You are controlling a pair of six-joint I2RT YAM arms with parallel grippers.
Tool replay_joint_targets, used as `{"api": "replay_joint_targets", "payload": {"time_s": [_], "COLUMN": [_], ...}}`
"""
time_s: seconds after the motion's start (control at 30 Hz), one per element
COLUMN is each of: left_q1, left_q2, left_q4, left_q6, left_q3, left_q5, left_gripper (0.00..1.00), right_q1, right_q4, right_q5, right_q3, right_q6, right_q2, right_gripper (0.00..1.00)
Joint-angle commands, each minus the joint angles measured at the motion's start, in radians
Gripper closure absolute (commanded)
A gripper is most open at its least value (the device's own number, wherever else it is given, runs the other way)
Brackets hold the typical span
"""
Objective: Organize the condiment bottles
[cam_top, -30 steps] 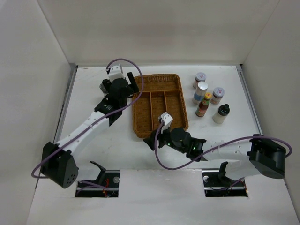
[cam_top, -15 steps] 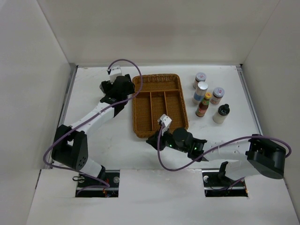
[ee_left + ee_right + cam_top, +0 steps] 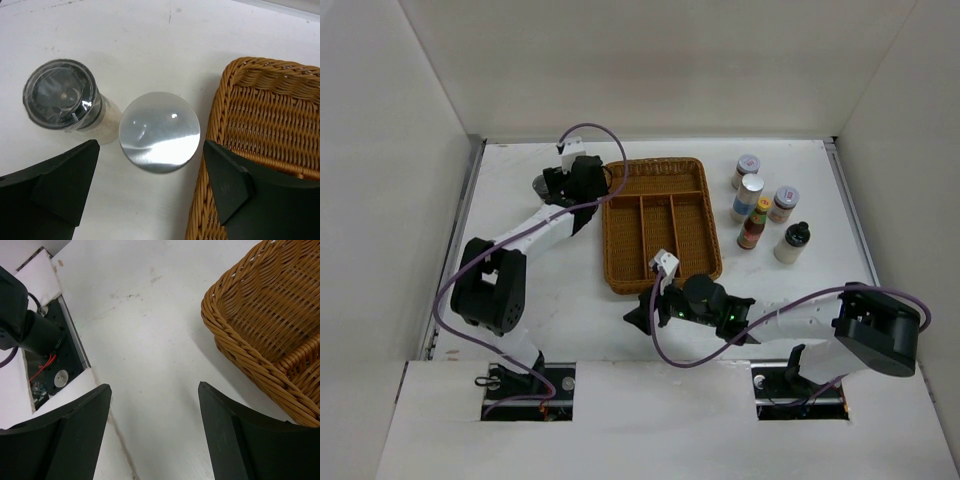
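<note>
Poised with left tool [image 3: 149,172] spread wide over silver-capped shaker [image 3: 159,131] near counter's far-left corner, just beside wicker tray [image 3: 260,110]. Lower straight, centre on cap, avoid nudging dark-lidded jar [image 3: 62,94] or tray rim. Leave right tool [image 3: 155,425], wide and empty, at near edge.

On my remote feed: white table [image 3: 580,270], faint grey scuffs on its top | plain white back wall [image 3: 650,70] | white left wall [image 3: 390,200] and right wall [image 3: 910,150] box it in | two dark cut-outs [image 3: 560,385] in the near edge | even light, soft shadows
</note>
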Motion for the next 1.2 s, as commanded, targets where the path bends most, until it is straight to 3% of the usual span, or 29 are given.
{"api": "replay_joint_targets", "payload": {"time_s": [0.0,0.17,0.4,0.5,0.83,1.17], "left_q1": [0.027,0.038,0.04,0.035,-0.034,-0.115], "left_q2": [0.025,0.079,0.072,0.035,-0.12,0.08], "left_q4": [0.091,0.11,0.148,0.143,0.202,0.223], "left_q6": [0.021,0.029,0.026,0.029,0.052,0.061], "left_q3": [0.066,0.095,0.074,0.072,0.123,0.337], "left_q5": [0.013,0.026,0.023,0.012,-0.02,0.032], "left_gripper": [0.14,0.2,0.52,0.6,0.61,0.61], "right_q1": [0.013,0.013,0.013,0.001,-0.076,-0.212], "right_q4": [0.07,0.069,0.073,0.096,0.168,0.231], "right_q5": [-0.021,-0.012,0.007,0.025,0.123,0.094], "right_q3": [0.034,0.032,0.02,0.006,-0.076,-0.147], "right_q6": [-0.007,-0.009,-0.002,0.007,0.057,0.172], "right_q2": [0.008,0.003,-0.017,-0.027,-0.135,-0.199], "right_gripper": [0.23,0.23,0.24,0.24,0.26,0.31]}}
